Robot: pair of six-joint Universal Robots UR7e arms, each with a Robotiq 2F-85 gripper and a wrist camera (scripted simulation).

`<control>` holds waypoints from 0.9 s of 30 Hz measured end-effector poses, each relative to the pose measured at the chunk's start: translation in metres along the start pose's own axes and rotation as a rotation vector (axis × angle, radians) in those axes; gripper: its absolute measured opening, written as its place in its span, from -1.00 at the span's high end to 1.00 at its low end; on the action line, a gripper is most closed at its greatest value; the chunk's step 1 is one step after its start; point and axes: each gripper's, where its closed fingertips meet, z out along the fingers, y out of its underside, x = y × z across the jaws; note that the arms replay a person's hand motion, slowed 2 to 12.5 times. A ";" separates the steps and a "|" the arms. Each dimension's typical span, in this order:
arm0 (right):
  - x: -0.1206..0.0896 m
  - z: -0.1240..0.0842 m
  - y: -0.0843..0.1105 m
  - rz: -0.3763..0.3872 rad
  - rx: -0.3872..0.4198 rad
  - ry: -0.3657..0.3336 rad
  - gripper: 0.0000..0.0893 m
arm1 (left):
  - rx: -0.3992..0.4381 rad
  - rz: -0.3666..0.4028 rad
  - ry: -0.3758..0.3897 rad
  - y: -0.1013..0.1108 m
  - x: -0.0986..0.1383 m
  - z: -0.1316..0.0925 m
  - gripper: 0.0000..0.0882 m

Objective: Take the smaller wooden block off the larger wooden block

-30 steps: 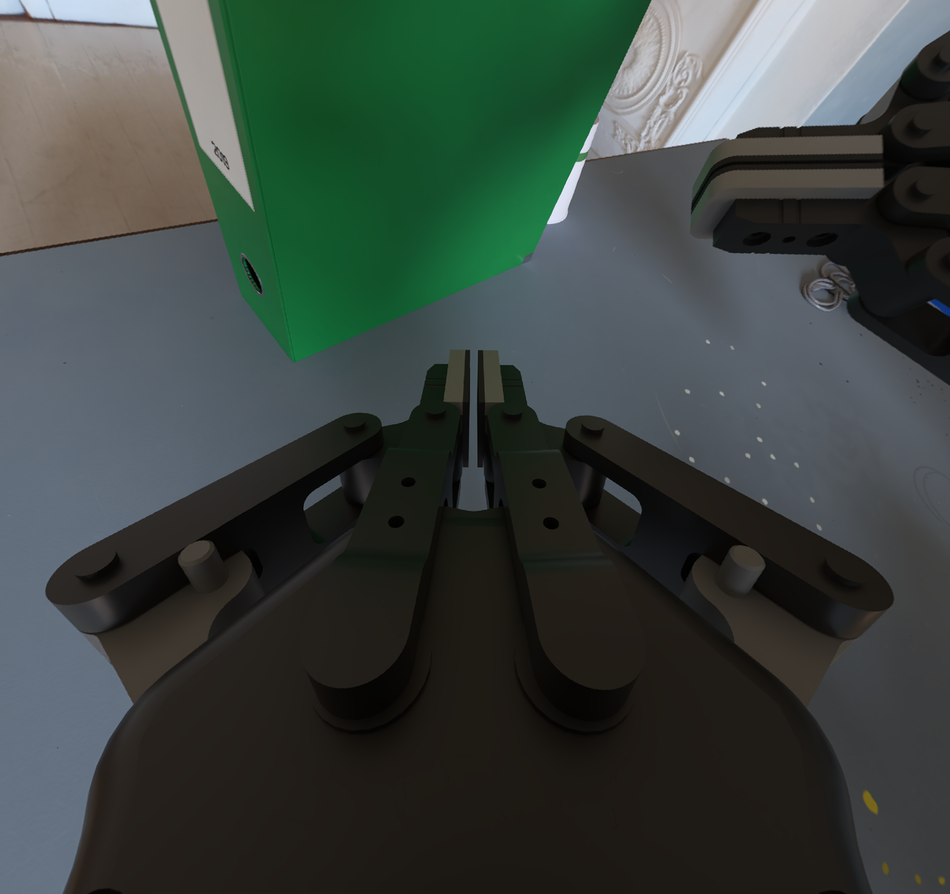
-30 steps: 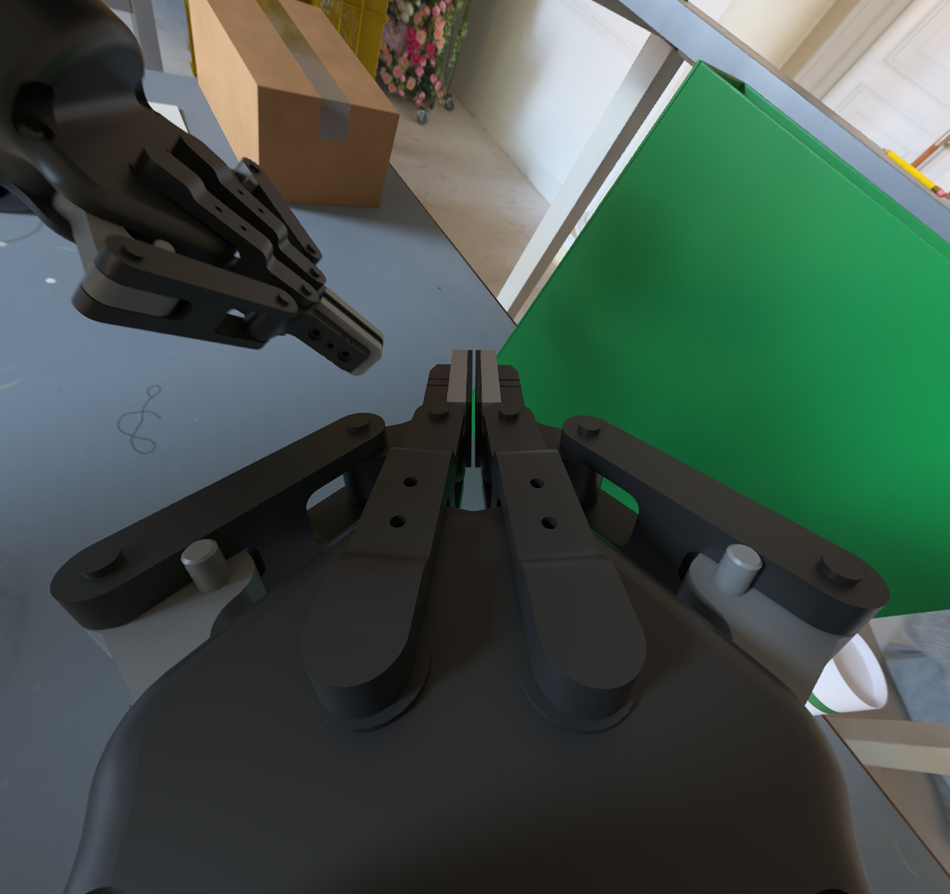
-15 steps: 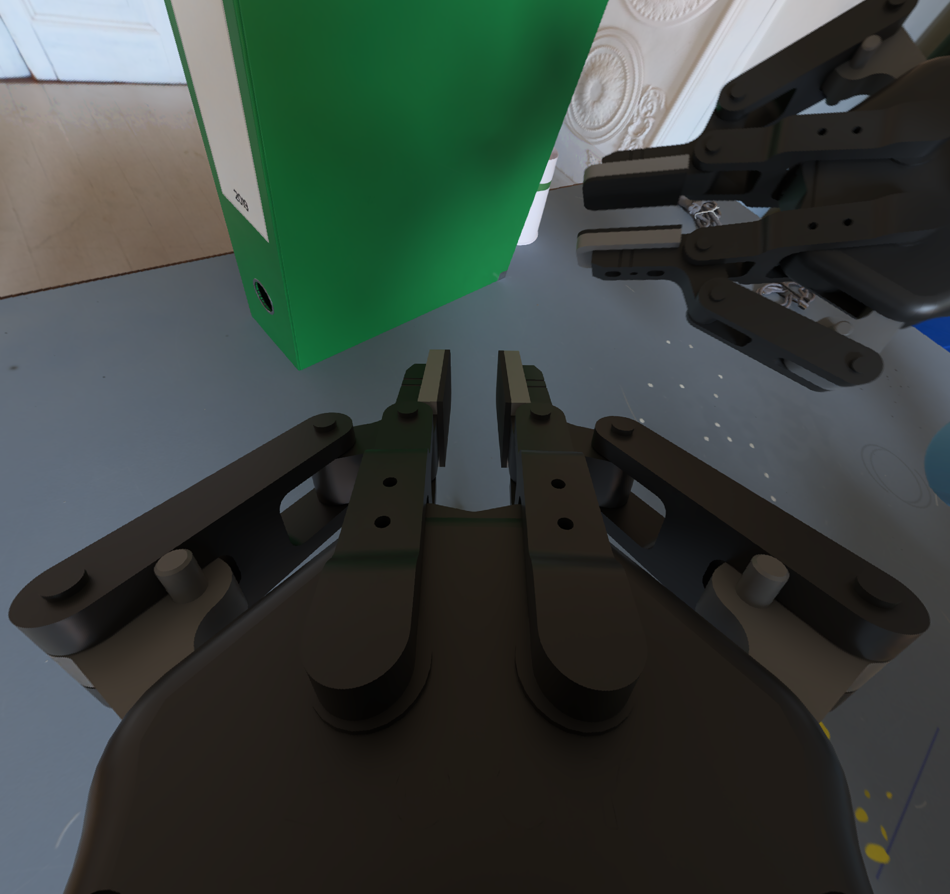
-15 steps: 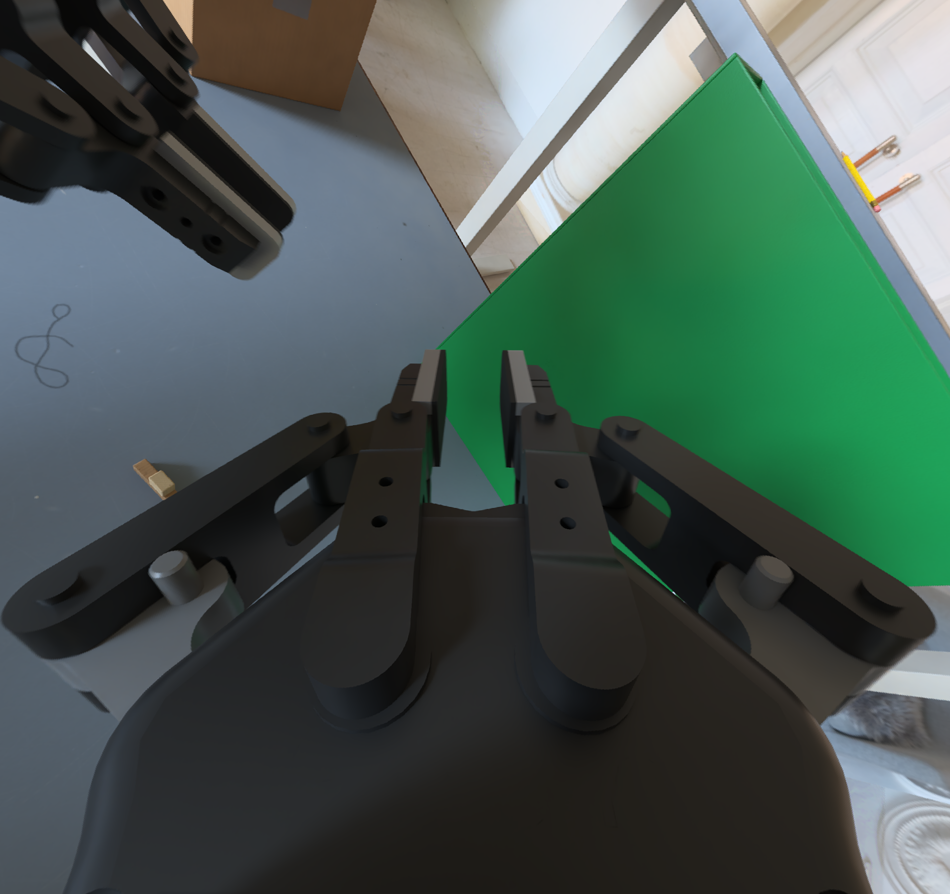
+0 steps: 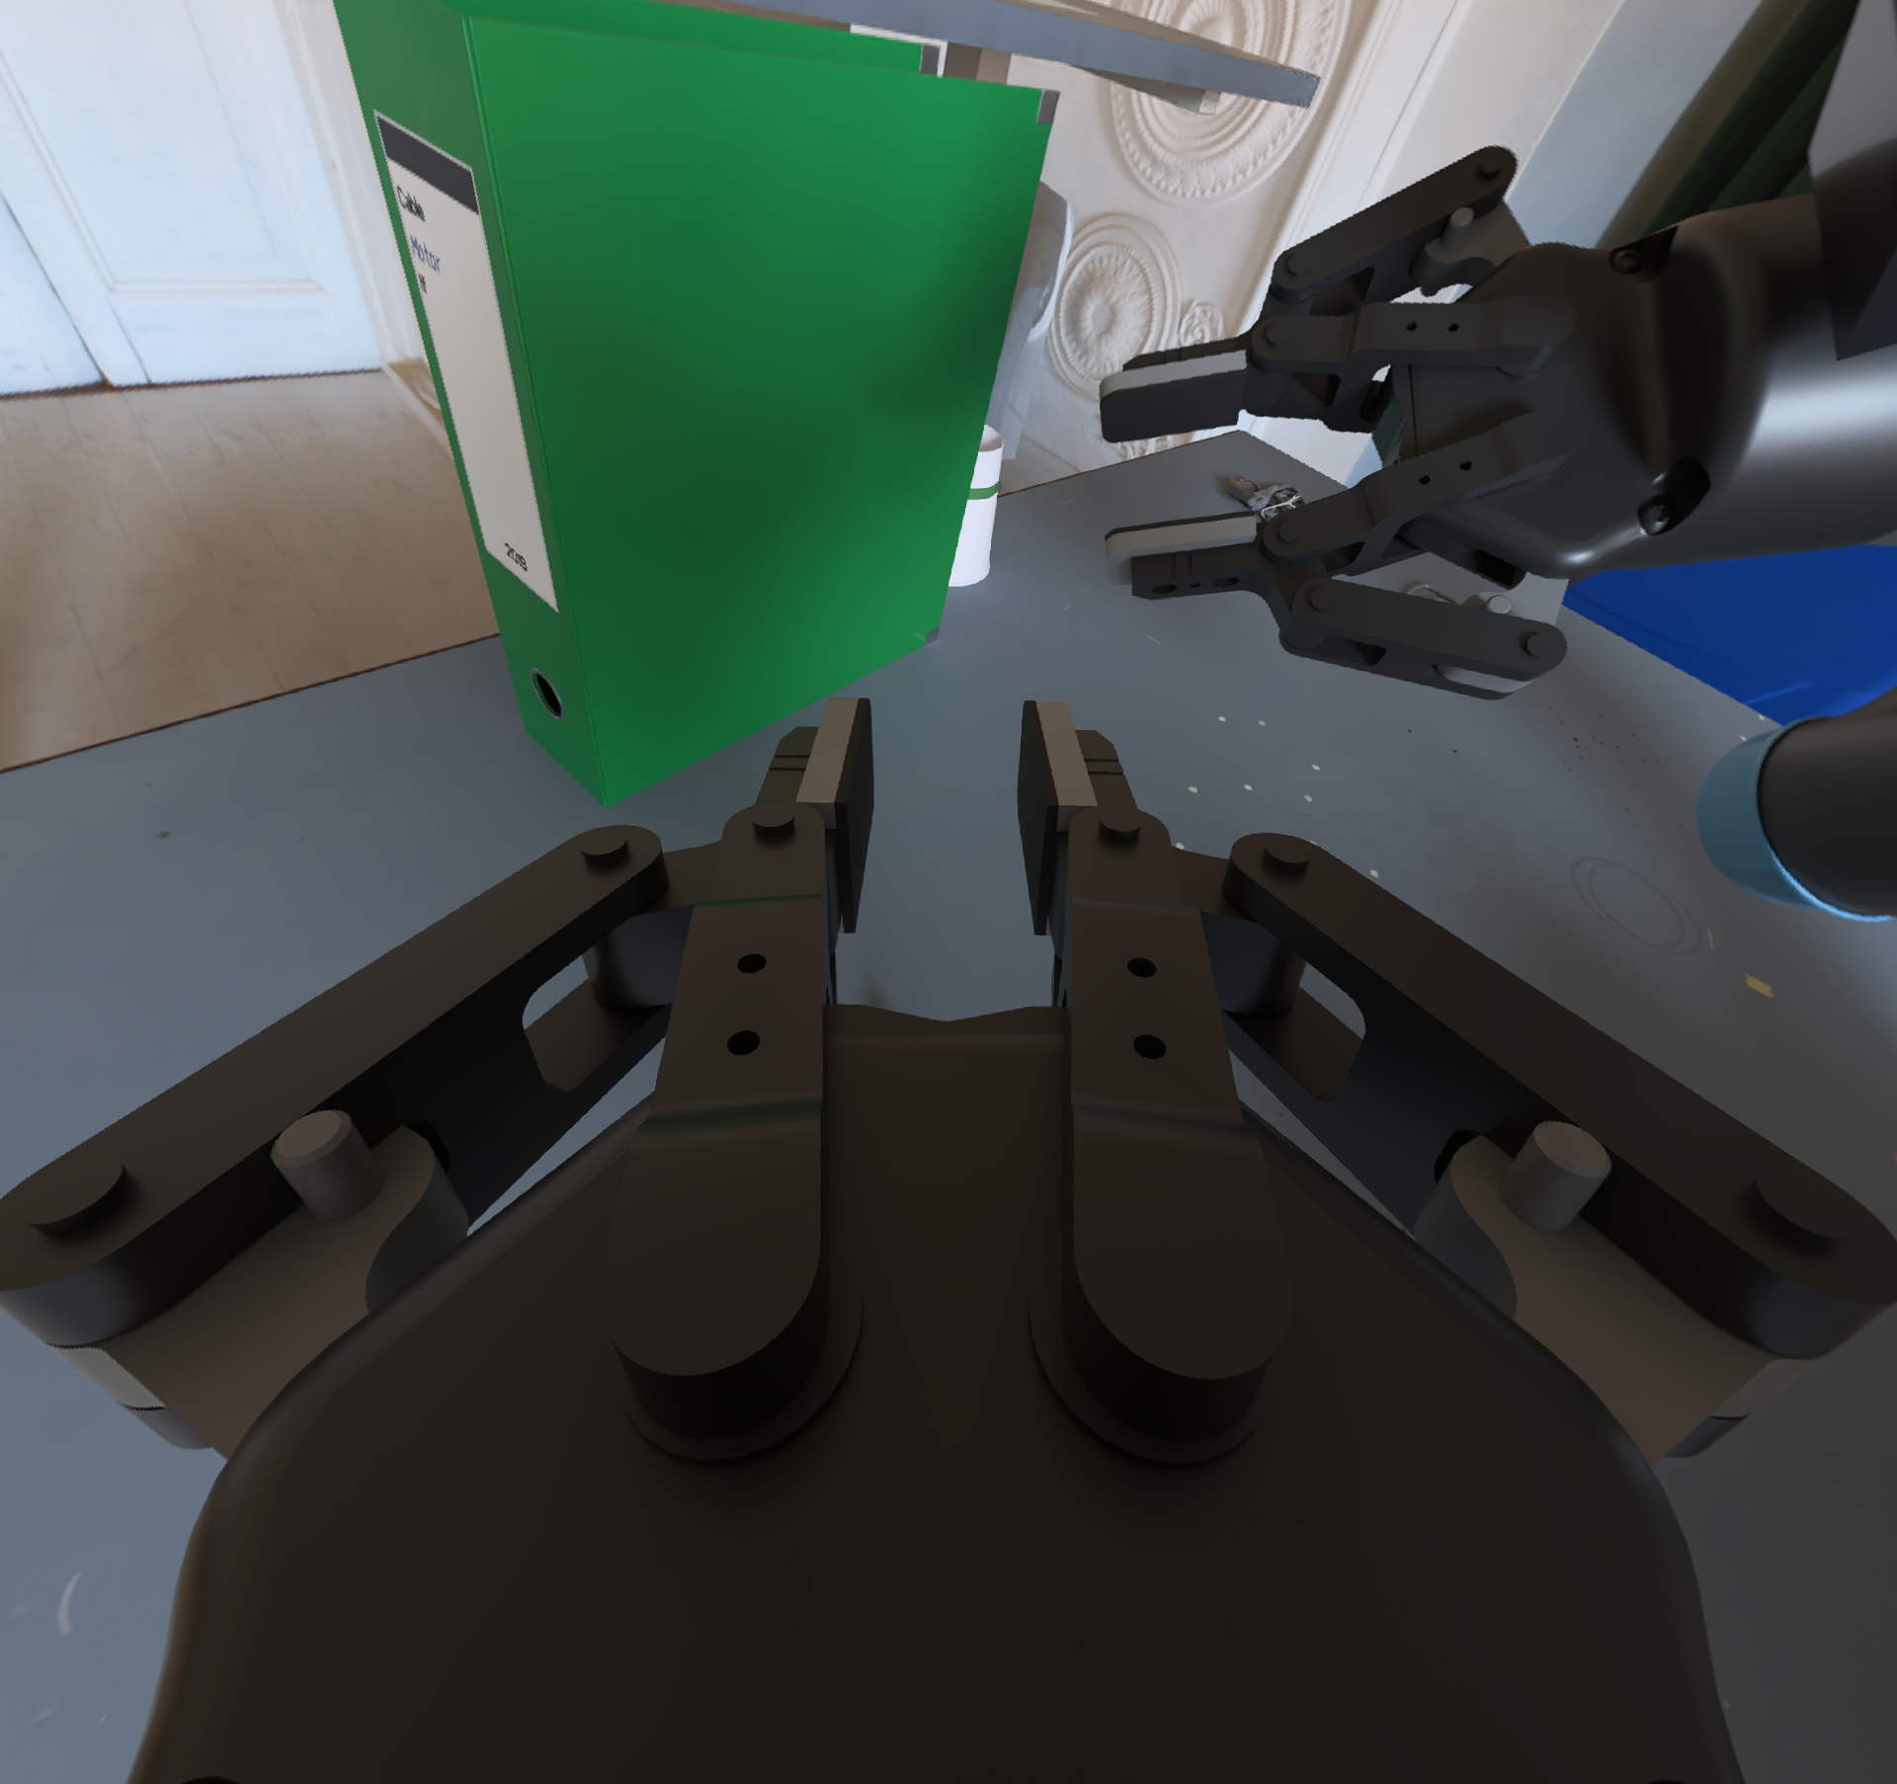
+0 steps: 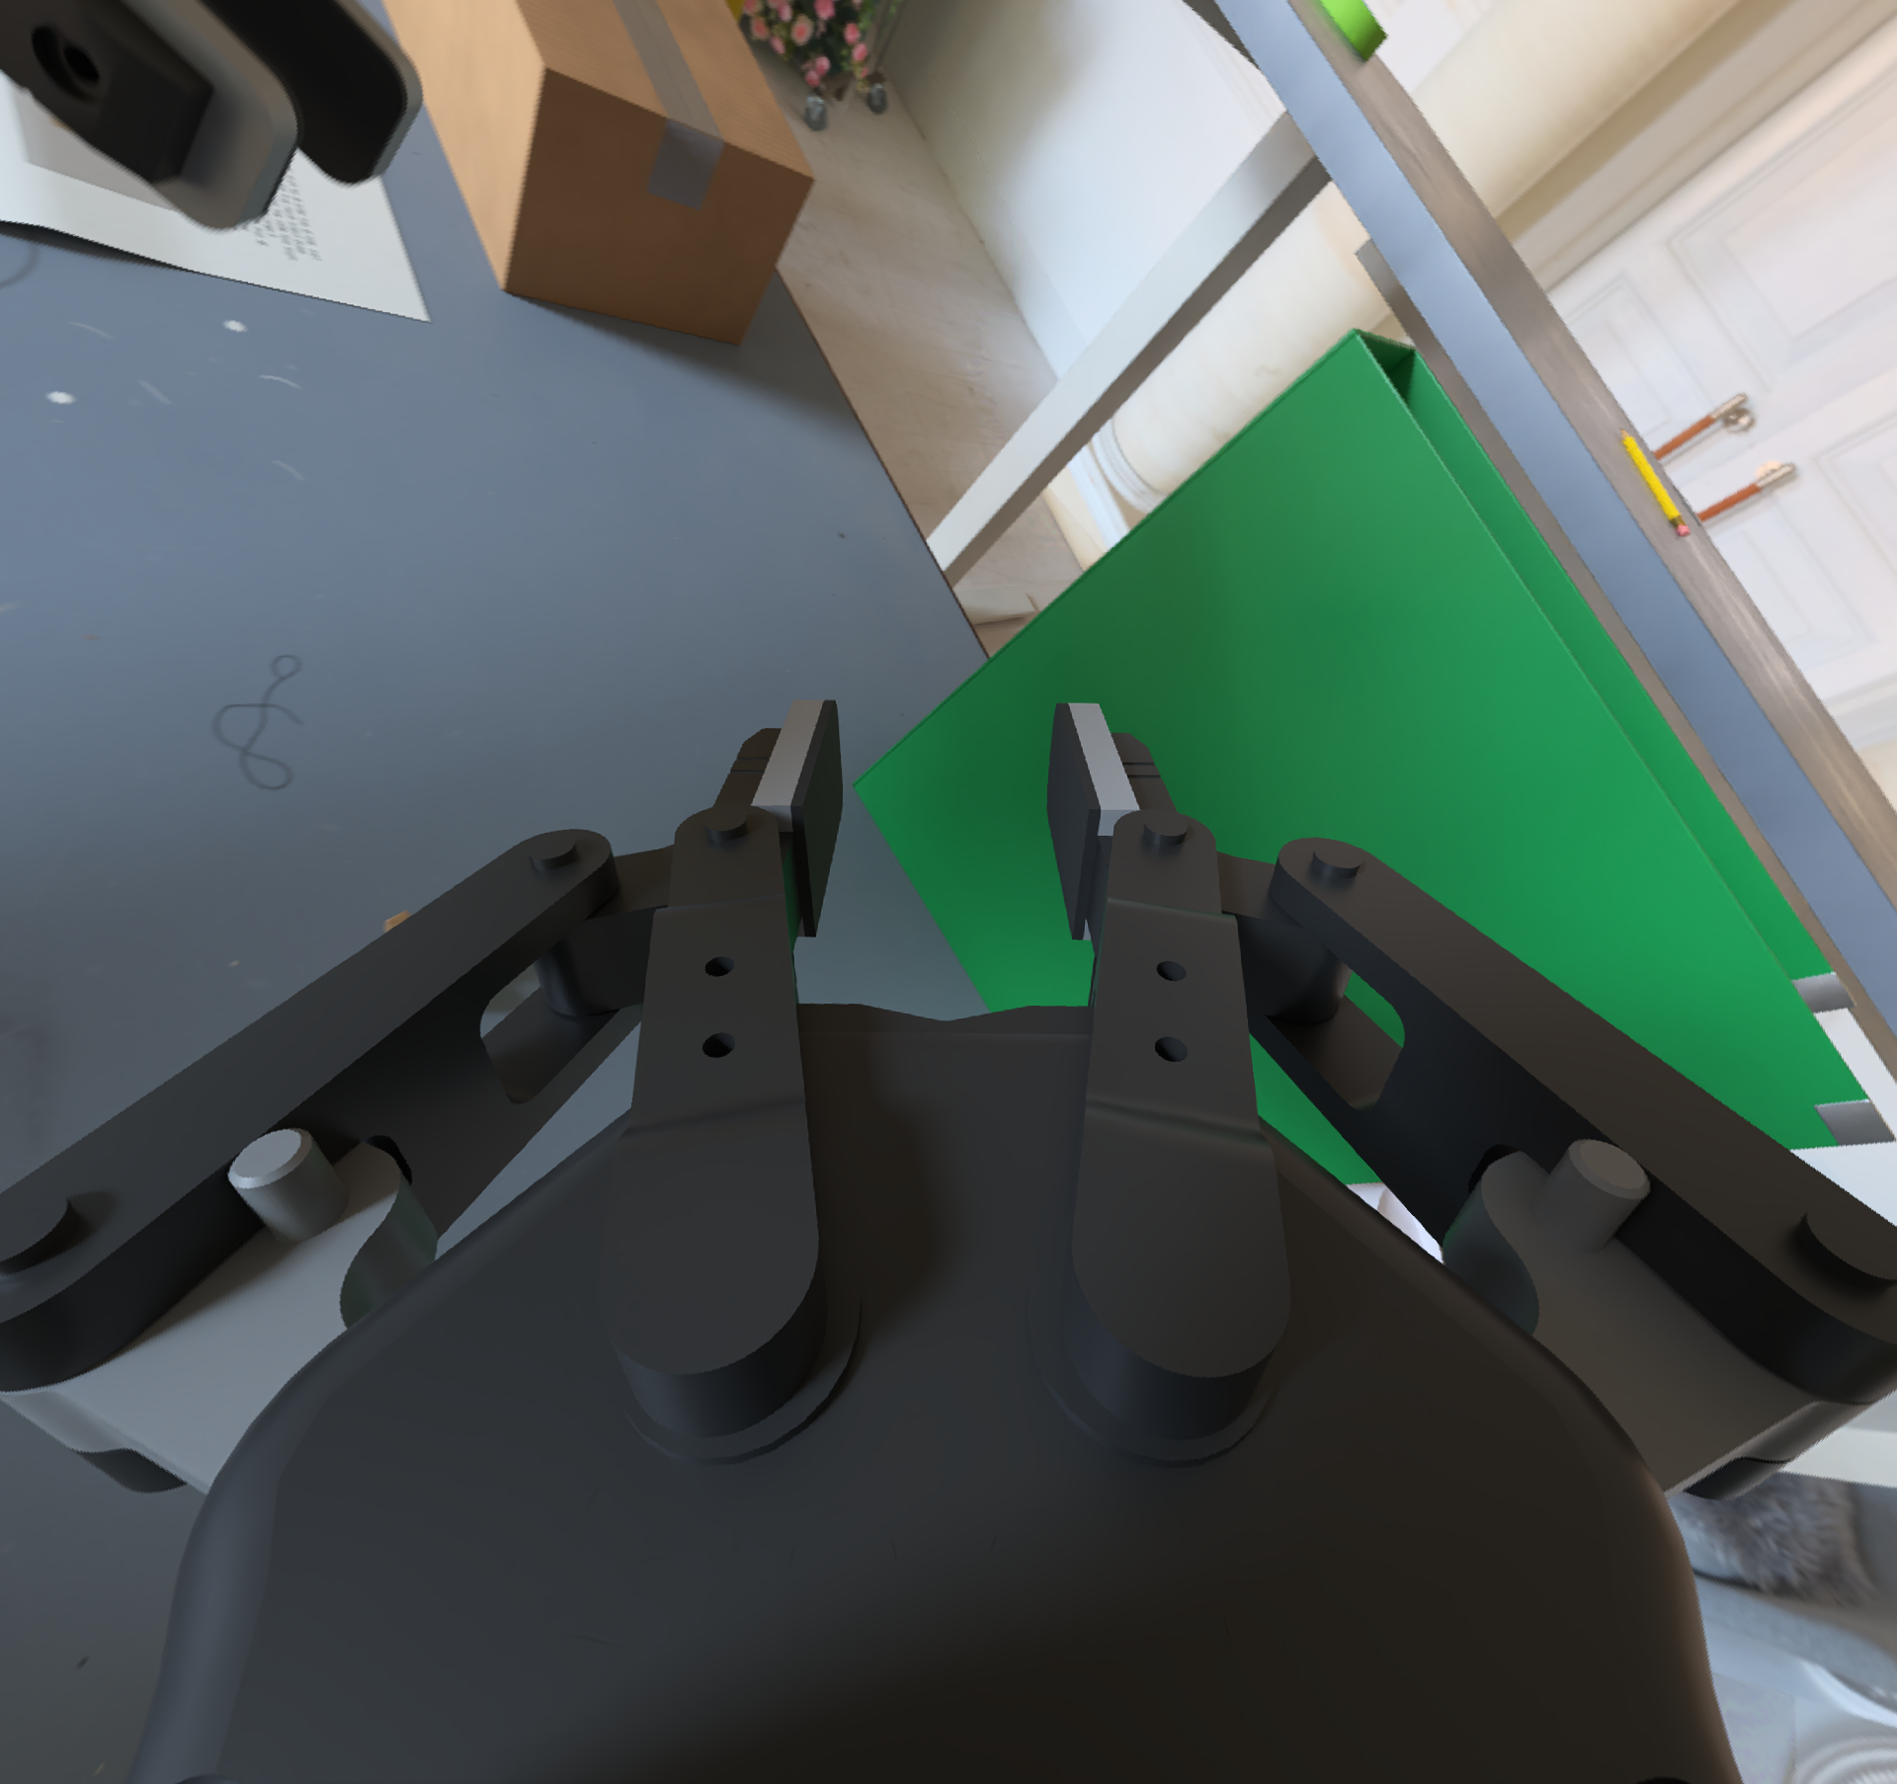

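- left gripper: jaws parted, empty, above the grey bench.
- right gripper: jaws parted wide, empty; also seen far right in the left wrist view.
- green binder: upright on the bench, just beyond both grippers.
- cardboard box: far left on the bench.
- wooden blocks: only a tan sliver shows behind the right gripper's left linkage; cannot tell which block.

Green binder upright on grey table.
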 end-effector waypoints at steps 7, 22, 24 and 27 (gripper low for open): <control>-0.021 -0.028 -0.004 0.002 -0.008 -0.102 0.24 | 0.007 0.062 0.004 -0.002 0.010 -0.039 0.34; -0.093 -0.092 0.050 0.053 -0.233 -0.411 0.56 | -0.117 0.174 0.076 0.037 0.038 -0.098 0.26; -0.102 -0.094 0.062 0.060 -0.266 -0.428 0.57 | -0.146 0.183 0.094 0.046 0.043 -0.100 0.27; -0.117 -0.093 0.080 0.089 -0.309 -0.461 0.57 | -0.196 0.191 0.098 0.061 0.047 -0.103 0.28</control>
